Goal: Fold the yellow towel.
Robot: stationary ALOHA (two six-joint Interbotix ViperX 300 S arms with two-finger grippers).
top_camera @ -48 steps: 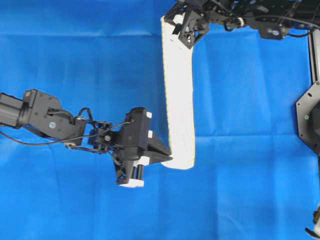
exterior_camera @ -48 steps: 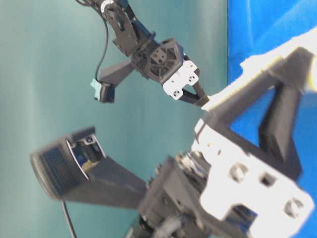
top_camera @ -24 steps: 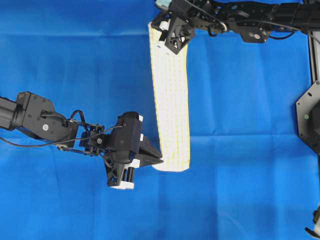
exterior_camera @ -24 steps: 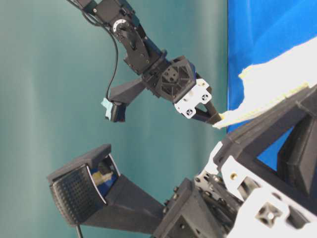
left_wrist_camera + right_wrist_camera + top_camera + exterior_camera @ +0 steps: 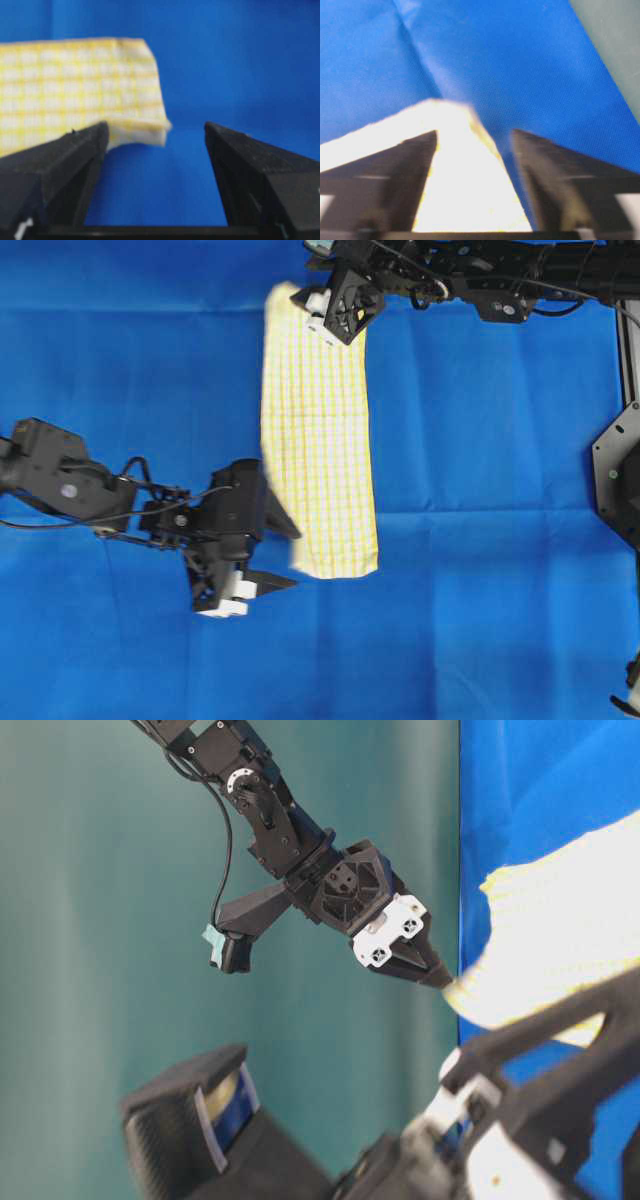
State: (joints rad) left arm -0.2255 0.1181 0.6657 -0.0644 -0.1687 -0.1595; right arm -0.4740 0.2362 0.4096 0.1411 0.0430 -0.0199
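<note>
L fingers (image 5: 75,150): spread wide, nothing between them; towel corner sits just off the inner face of one finger, wrist view can't settle whether it touches.
L gripper (image 5: 268,555): low at the near end of the strip, on its L side, jaws pointing toward the cloth.
R fingers (image 5: 415,165): spread wide w/ the far end of the towel lying in the gap; not pinched as far as the blurred wrist view shows.
R gripper (image 5: 322,312): over the far end, at the top of the overhead view.
Yellow towel (image 5: 318,440): long narrow folded strip, flat on the blue cloth (image 5: 480,540), running far-to-near betw. the two grippers; layered edge visible at near corner.
Stage (my read): one fold laid down, both ends let go.
Risk 1: L finger snags the near corner on pulling away → top layer drags, fold opens or skews.
Risk 2: R fingers straddle the far end → lifting out at an angle could flick the hem up.
Risk 3: re-grasp for next fold may catch only the top layer → layers split, edges misalign.
Risk 4: blue cloth is creased and loose → a low pinch may grab it too.
</note>
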